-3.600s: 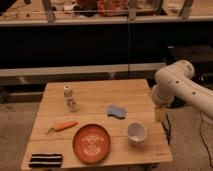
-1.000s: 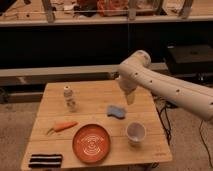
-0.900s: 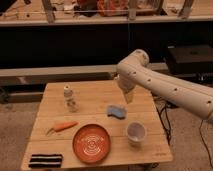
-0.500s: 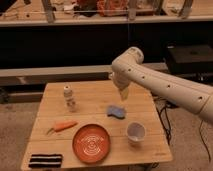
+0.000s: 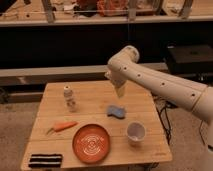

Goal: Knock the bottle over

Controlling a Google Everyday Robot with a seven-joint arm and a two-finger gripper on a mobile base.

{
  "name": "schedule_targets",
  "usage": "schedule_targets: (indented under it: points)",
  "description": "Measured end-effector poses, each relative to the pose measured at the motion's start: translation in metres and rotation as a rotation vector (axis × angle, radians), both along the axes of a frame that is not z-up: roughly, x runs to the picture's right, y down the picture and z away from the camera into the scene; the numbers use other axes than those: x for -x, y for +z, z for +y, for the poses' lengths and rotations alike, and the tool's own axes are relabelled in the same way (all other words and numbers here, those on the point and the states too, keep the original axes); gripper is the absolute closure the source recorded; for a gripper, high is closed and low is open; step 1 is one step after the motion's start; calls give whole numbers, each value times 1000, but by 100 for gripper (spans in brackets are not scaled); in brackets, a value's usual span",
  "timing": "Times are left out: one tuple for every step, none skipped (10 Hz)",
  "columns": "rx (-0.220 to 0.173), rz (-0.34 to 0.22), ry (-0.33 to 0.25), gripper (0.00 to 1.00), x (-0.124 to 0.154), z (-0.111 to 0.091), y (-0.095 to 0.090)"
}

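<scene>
Nearest us, black strips lie front-L of the orange plate on the surface; white cup just R of plate. Behind plate: carrot to L, blue sponge to R. Further back-L of plate we see the bottle upright, long axis vert., cap up. Pincer hangs back-R of plate, well apart from bottle; spread or pressed together, we can't make out.

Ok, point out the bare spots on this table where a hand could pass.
Bare wood lies between the bottle and the blue sponge, left of the gripper hanging over the back half of the table. The front is crowded: carrot, orange plate, white cup, dark striped object.
</scene>
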State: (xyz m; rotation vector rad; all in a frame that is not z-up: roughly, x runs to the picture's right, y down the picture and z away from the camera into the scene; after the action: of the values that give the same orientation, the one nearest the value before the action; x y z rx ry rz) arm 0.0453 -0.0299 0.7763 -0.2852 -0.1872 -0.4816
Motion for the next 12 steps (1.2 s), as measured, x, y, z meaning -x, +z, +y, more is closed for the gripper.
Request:
schedule_targets:
  points:
    - [-3, -9, -6, 20, 8, -2, 1]
    - [-7, -12, -9, 20, 8, -3, 3]
    - [-10, -16, -12, 20, 9, -5, 4]
    - [-14, -25, -18, 20, 13, -6, 6]
    - [-18, -33, -24, 20, 16, -7, 7]
    - [-21, -37, -25, 20, 17, -8, 8]
    - [-25, -46, -32, 20, 25, -9, 8]
    - [-26, -54, -36, 20, 32, -9, 9]
    - [-29, -56, -36, 20, 29, -10, 10]
    - [-34, -61, -41, 20, 30, -12, 11]
    - [-33, -72, -47, 20, 36, -12, 12]
    - [-34, -79, -52, 20, 39, -13, 13]
